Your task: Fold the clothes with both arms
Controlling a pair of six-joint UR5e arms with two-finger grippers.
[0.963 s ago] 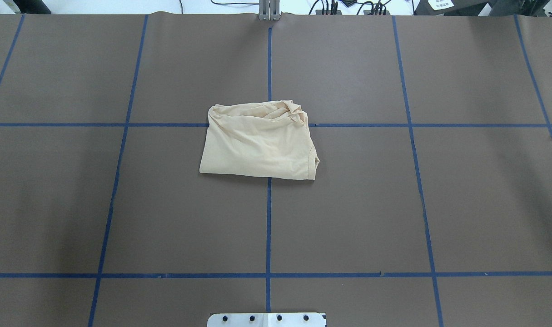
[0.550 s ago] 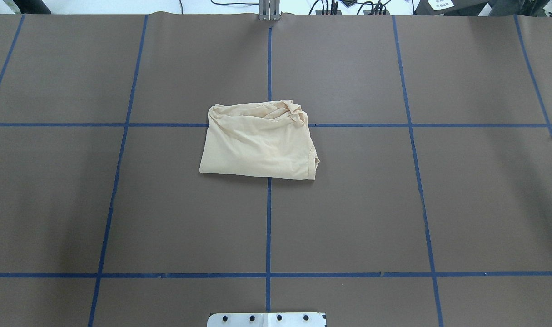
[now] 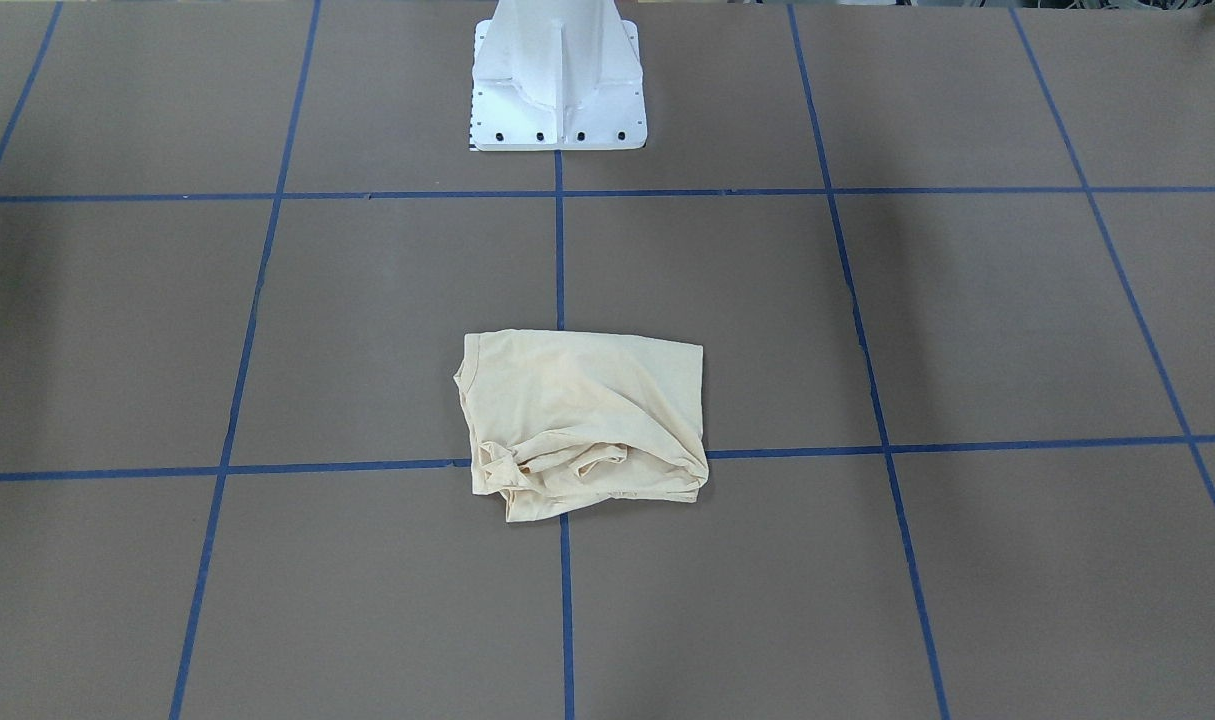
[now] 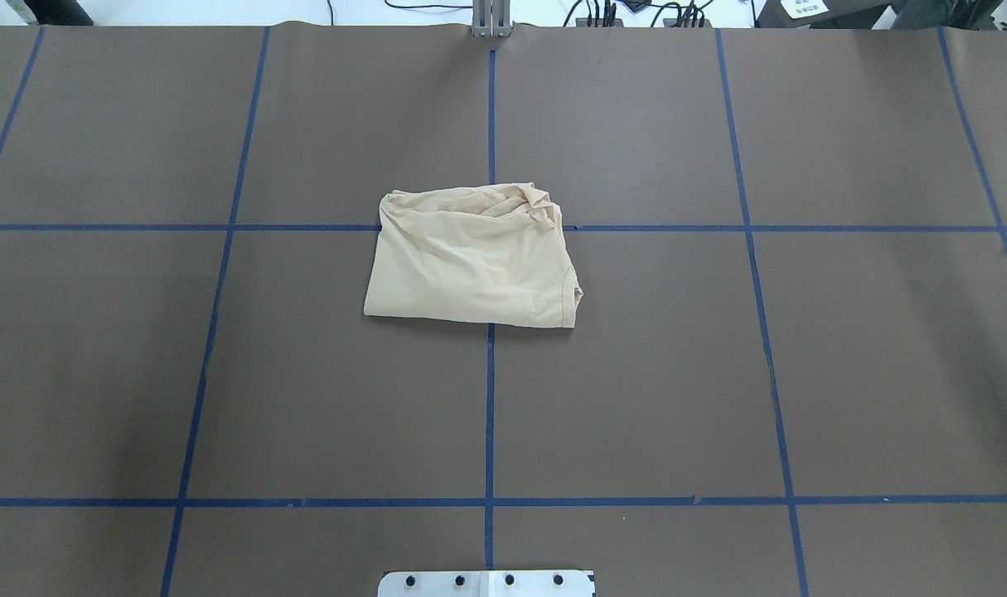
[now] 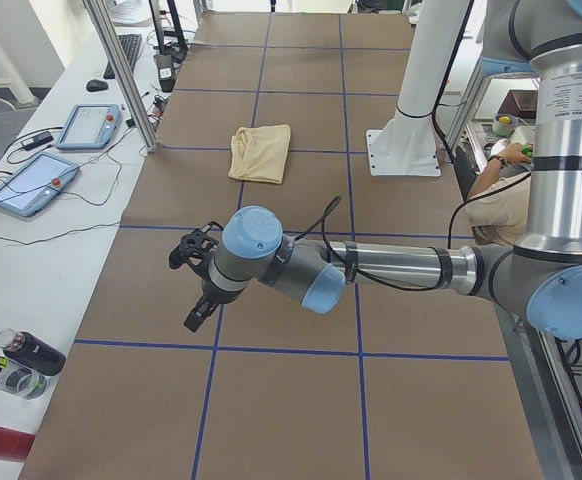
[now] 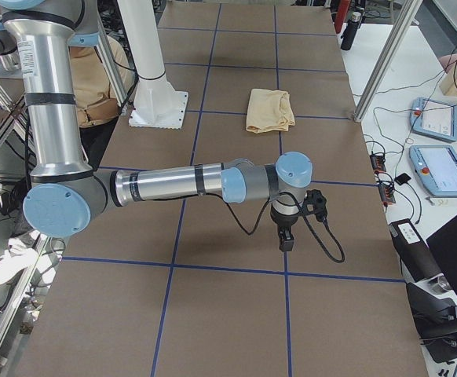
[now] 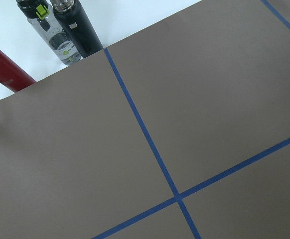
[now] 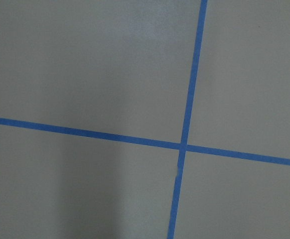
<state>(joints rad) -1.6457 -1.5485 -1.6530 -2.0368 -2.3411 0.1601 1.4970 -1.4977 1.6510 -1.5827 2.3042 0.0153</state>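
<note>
L black two-finger gripper point(image 5: 193, 318): jaw gap can't tell | R black two-finger gripper point(image 6: 286, 242): can't tell | folded cream thin-fabric T-shirt point(image 4: 470, 265) well apart from both, on brown blue-taped table point(image 4: 636, 373)

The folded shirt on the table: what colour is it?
The shirt is pale cream-yellow; the overhead exterior view shows it best.

Left gripper point(image 5: 195, 312), right gripper point(image 6: 286, 238): jaw state too small to tell. Bottles point(image 7: 77, 31), upper left: tops cut off by frame edge.
</note>
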